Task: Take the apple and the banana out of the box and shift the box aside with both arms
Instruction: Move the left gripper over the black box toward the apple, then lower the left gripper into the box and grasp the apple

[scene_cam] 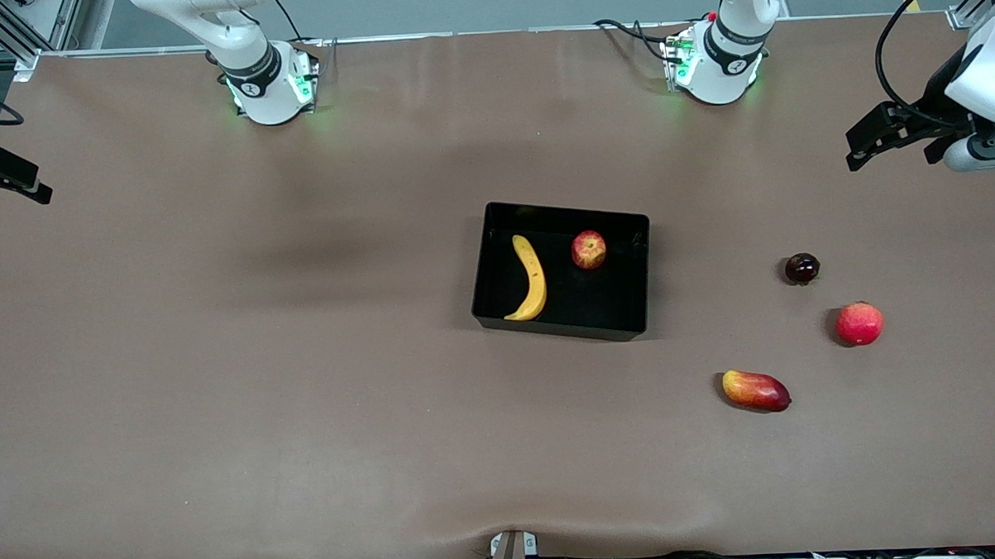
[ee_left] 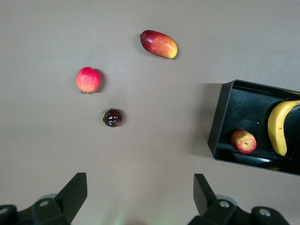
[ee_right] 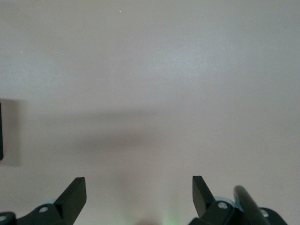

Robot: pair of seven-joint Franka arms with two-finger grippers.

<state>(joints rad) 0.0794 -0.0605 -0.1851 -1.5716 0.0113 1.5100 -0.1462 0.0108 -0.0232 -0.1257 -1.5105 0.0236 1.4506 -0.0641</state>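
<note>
Banana and apple recorded inside the bin; both grippers held wide and empty.

Front view: the rectangular glossy black plastic box (scene_cam: 561,271) is seen mid-table, with the long curved yellow banana (scene_cam: 531,277) and the small round red apple with yellow streaks (scene_cam: 588,250) lying in it, apart from each other. Toward the left arm's end, a dark round fruit (scene_cam: 802,268), a red round fruit (scene_cam: 859,324) and an oblong red-yellow mango (scene_cam: 755,390) are noted on the brown table (scene_cam: 219,364). The left gripper (scene_cam: 898,137) is held over that table end.

Left wrist view: the left gripper's fingers (ee_left: 70,194) are spread wide, nothing between them.

Right wrist view: the right gripper (ee_right: 139,197) is likewise spread wide over bare table.
</note>
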